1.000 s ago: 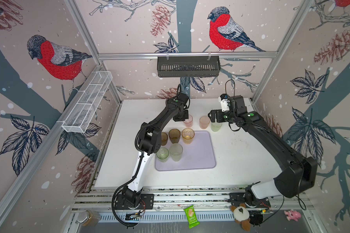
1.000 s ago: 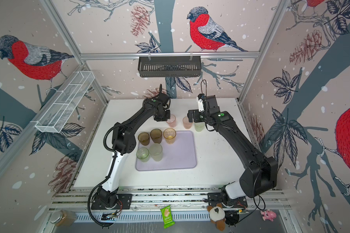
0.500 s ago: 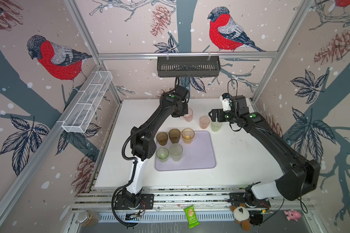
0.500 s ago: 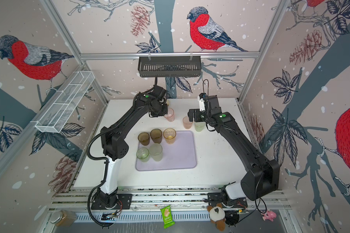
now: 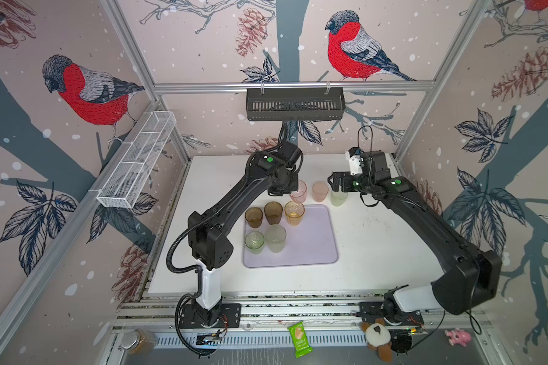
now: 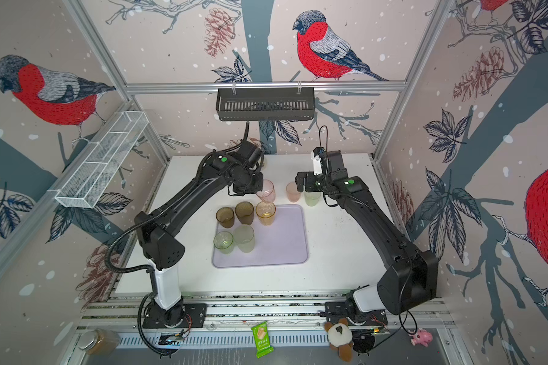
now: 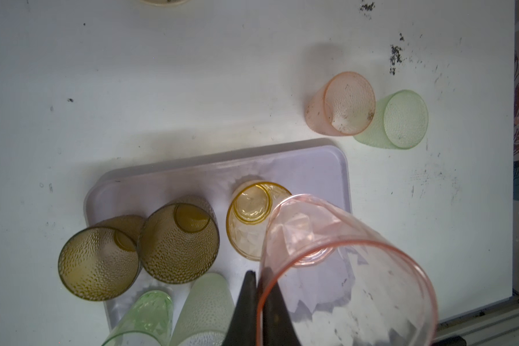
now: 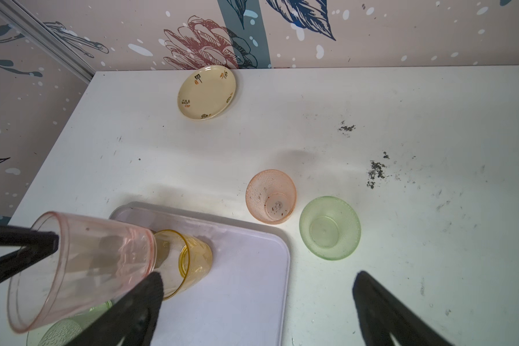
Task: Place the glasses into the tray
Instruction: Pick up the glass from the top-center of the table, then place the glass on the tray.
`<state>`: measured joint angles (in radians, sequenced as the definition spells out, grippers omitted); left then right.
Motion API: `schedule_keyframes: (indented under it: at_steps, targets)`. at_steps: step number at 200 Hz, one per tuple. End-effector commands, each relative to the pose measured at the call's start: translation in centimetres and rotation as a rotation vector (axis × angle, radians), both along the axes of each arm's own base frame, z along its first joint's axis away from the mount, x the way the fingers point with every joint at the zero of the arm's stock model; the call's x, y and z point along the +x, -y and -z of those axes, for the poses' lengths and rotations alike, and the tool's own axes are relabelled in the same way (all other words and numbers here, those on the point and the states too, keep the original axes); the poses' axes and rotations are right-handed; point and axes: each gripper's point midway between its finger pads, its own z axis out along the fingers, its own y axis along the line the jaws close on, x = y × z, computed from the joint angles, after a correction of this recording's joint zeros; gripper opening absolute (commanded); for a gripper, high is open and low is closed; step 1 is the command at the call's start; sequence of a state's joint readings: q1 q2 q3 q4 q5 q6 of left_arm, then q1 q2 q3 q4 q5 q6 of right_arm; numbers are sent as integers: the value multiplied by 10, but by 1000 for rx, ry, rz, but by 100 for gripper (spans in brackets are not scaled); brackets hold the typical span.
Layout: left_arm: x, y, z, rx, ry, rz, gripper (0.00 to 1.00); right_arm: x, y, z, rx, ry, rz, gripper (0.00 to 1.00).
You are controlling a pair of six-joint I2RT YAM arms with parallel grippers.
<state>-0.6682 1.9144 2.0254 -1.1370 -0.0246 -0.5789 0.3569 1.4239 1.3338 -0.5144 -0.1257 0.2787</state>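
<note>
Left gripper [image 7: 256, 280] is pinched tight on the rim of a clear pink glass [image 7: 342, 269], one finger inside the rim and one outside. The glass hangs tilted, off the surface, over the upper edge of the lavender tray [image 5: 310, 240], just up and right of the amber glass [image 5: 294, 213] in both top views. Five glasses stand upright in the tray's left half: two brown glasses [image 5: 273, 212] and the amber one in the upper row, then a green glass [image 5: 254, 241] and a taller frosted green glass [image 5: 275, 237] below. Two are off the tray on the white table [image 5: 377, 240], just past its upper right corner: a peach glass [image 5: 320, 191] and a pale green glass [image 5: 338, 198], side by side. Right gripper [image 8: 256, 278] is spread wide, holding nothing, up over the pale green glass. A small yellow plate [image 8: 207, 93] sits by the back wall.
</note>
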Motion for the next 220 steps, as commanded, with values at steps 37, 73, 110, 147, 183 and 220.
schedule_keyframes:
  at_steps: [37,73,110,147,183,220]
  targets:
    - [-55,5,13,16,-99,21,0,3,5,-5,27,19,25,99]
    - [-73,0,33,72,-120,44,0,3,9,-3,38,12,38,99]
    - [-82,2,41,88,-122,67,0,2,18,-7,45,33,63,100]
    - [-89,10,47,104,-103,79,0,5,27,-2,55,-11,99,100]
    - [-96,10,54,134,-90,69,0,-1,36,10,107,-76,152,99]
    - [-103,11,60,131,-92,76,0,-3,49,25,141,-137,201,99]
